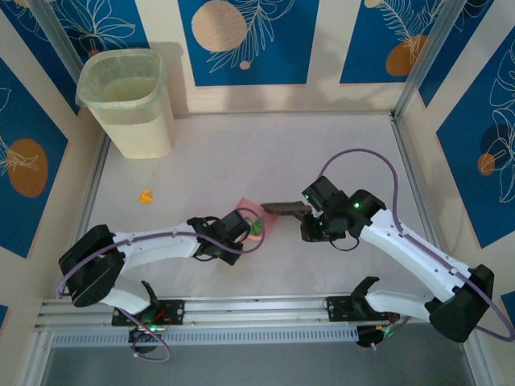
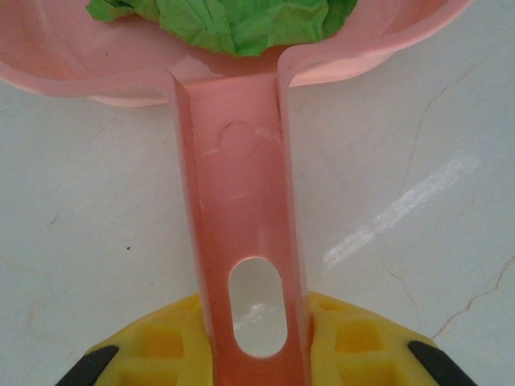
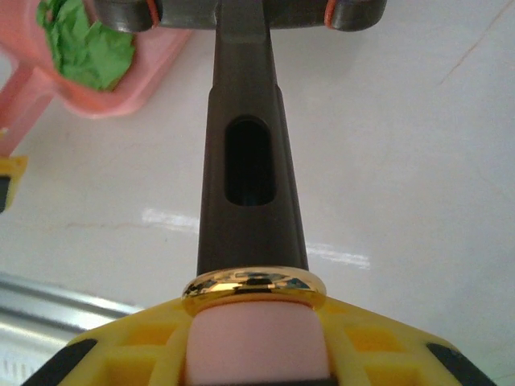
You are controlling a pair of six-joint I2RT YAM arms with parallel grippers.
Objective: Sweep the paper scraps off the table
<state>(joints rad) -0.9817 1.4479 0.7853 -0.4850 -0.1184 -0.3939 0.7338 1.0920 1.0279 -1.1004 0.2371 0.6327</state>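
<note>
Left to right across the desk (image 1: 241, 153):

- **Bin:** The bin (image 1: 145, 133) stands in the far left corner. You cannot tell what is inside past its liner.
- **Loose scrap:** One orange scrap (image 1: 146, 196) lies on the desk near the bin's foot. It is well to the left of the left claw (image 2: 254, 342) and a little beyond it (the left arm is much the nearer).
- **Left claw:** It is clamped tight on the handle of the pink dustpan (image 2: 241, 209). The handle's long axis runs straight out from the claw, rightward toward the brush (image 1: 283, 209). A green wad (image 2: 233, 20) sits in the pan.
- **Brush:** Its dark handle points left, with its head just beside the pan.
- **Right claw:** The right claw (image 3: 253, 342) is closed round the brush's handle end.

Your next sweep probably depends on carrying both tools left to the orange scrap.
</note>
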